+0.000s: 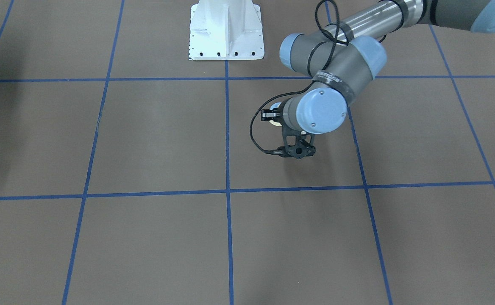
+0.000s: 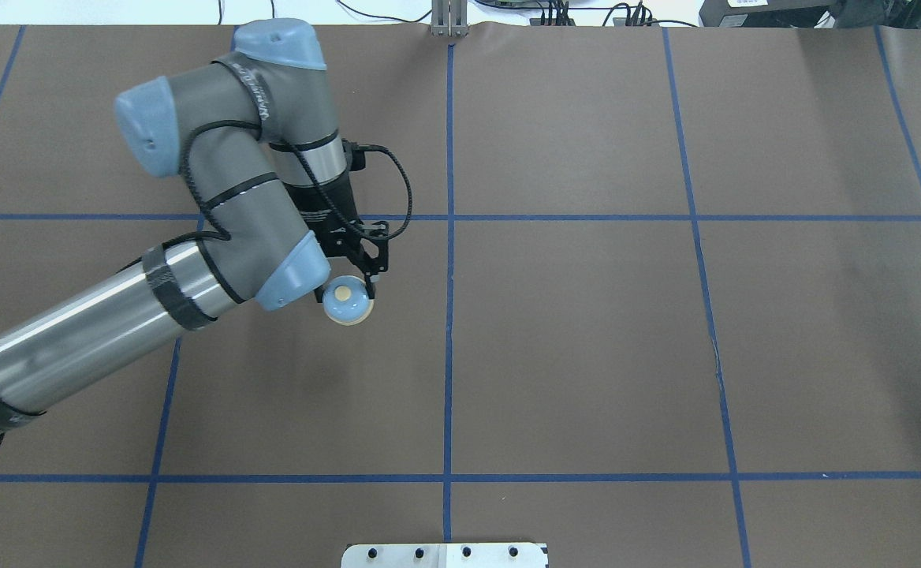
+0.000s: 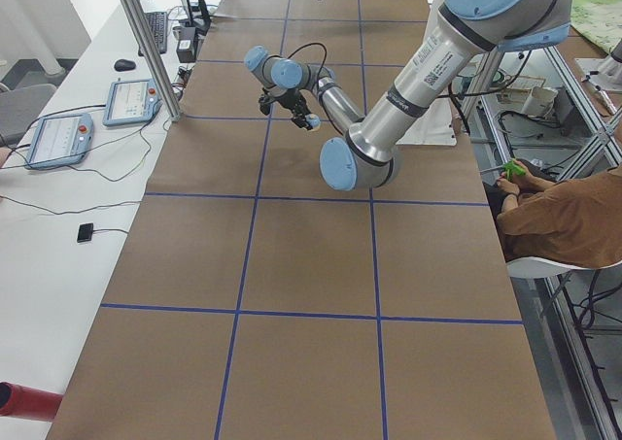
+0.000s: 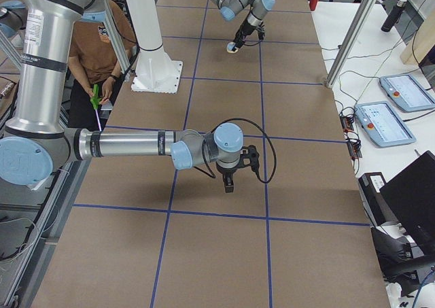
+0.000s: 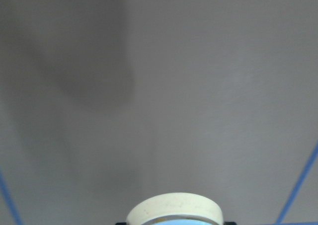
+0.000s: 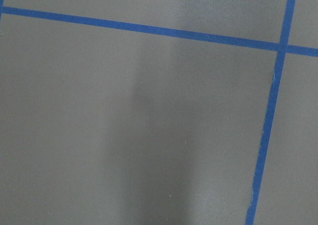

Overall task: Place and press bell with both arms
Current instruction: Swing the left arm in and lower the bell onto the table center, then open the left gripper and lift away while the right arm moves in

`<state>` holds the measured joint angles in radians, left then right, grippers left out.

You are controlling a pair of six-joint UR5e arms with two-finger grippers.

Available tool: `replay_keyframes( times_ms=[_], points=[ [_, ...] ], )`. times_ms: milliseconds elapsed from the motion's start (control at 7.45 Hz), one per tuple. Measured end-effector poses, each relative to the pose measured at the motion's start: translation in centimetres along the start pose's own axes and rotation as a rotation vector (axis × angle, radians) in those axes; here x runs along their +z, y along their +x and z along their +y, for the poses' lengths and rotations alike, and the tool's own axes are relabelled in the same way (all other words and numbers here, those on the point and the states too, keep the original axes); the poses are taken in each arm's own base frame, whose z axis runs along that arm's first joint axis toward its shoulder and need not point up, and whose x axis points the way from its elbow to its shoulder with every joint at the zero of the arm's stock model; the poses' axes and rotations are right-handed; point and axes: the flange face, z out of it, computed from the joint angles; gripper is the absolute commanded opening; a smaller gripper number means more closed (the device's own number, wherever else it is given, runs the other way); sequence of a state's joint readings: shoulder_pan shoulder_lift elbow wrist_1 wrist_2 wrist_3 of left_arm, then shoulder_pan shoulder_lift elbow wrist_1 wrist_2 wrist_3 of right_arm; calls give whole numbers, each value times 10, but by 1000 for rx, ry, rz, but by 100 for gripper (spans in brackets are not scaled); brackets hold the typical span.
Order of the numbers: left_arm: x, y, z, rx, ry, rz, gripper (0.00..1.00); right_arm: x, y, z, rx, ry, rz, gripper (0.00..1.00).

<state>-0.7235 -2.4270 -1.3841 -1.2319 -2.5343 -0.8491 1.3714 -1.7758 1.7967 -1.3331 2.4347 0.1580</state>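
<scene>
Smooth cream ring of the bell [image 5: 174, 211] shows at the left wrist view's lower edge; overhead, its glossy light-blue dome and round cream button sit upright, pinched between the black fingers of the left gripper [image 2: 347, 289], just left of the centre blue tape line [image 2: 449, 355] over the matte brown table [image 2: 587, 355]; the right gripper [image 4: 230, 184] points down well apart, whether spread or pressed together I cannot tell
</scene>
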Motion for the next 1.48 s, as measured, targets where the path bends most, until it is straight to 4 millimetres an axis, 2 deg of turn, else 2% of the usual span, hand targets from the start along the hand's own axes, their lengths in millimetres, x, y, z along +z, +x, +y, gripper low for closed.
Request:
replay_keyframes(
  times_ms=[268,403,537,805,1074,1477],
  points=[
    [29,70,-14,-38,6,4,14,1,1,0,2,-2,0,100],
    [42,90,-13,-41,13,-10,20,2,3,1,7,-6,1,100],
    [52,100,-11,-36,20,-20,29,5,6,2,12,-10,3,100],
    [64,107,-11,-21,32,-23,45,6,8,2,15,-12,4,100],
    [73,109,-12,1,47,-25,100,7,8,2,17,-13,4,100],
    [78,111,-10,24,57,-18,100,6,8,1,16,-12,4,100]
  ],
)
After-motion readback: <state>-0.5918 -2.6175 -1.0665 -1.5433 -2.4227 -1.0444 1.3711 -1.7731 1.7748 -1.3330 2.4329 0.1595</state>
